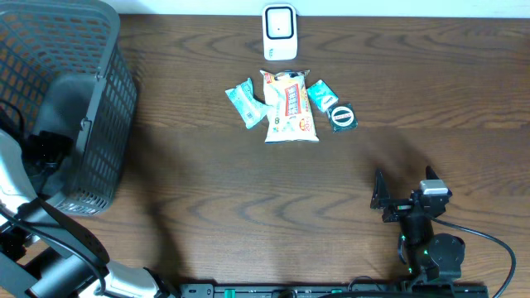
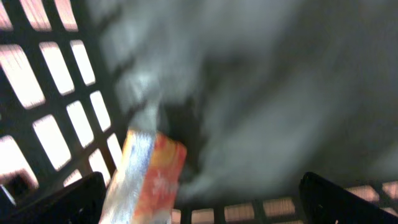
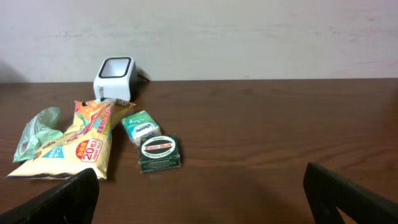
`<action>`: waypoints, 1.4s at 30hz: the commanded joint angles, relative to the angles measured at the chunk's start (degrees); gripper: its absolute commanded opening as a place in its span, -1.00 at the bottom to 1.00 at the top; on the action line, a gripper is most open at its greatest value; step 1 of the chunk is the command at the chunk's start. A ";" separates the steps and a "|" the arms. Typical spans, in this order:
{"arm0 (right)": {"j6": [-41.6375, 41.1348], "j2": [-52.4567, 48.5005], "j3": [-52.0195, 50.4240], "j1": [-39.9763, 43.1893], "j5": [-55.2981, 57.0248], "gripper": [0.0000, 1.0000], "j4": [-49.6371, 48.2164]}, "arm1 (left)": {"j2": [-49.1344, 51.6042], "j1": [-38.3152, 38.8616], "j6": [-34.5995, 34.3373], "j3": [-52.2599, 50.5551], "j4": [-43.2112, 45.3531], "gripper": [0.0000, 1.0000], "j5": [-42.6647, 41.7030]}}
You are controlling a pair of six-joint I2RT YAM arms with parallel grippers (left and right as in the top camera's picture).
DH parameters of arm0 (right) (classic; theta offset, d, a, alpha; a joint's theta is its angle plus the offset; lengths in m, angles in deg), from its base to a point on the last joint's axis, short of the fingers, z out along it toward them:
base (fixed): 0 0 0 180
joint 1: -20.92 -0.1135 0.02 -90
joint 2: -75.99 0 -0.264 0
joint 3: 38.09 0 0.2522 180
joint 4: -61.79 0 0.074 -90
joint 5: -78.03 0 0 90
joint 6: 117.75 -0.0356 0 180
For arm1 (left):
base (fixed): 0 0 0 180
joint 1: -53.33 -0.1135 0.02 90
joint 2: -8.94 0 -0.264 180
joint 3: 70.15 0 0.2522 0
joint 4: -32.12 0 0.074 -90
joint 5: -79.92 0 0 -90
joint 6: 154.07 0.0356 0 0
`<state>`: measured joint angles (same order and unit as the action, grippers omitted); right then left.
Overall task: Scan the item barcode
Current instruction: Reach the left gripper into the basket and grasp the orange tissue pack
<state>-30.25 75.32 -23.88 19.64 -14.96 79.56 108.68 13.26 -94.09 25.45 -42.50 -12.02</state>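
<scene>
Guessing the orange packet (image 2: 146, 180) lies in the basket (image 1: 106, 95) at the table's (image 1: 248, 215) left edge as scanned stuff, left gripper (image 2: 199, 186) wide above it, right gripper (image 3: 200, 180) wide and empty too.

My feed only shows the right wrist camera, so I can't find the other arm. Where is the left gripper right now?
Observer: The left gripper is down inside the dark grey plastic mesh basket on the robot's left.
Operator: Is it holding anything in there?
Observer: No, its jaws stand wide open. A blurred orange-and-white packet shows in front of it against the basket's inside, not gripped.
</scene>
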 commanded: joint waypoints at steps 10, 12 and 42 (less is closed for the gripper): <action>0.44 0.35 -0.11 -0.26 0.00 0.98 0.20 | -0.48 -0.15 -4.81 -1.11 -5.01 0.96 4.57; 0.44 0.35 -0.11 -0.26 0.00 0.99 0.20 | -0.24 -0.15 -4.81 -1.46 -4.46 0.95 5.95; 0.44 0.35 -0.11 -0.26 0.00 0.99 0.20 | 10.19 -0.42 -4.66 0.66 -5.38 -0.85 4.94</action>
<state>-30.25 75.32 -23.88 19.64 -14.96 79.56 118.36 13.19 -98.87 24.12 -47.42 -5.94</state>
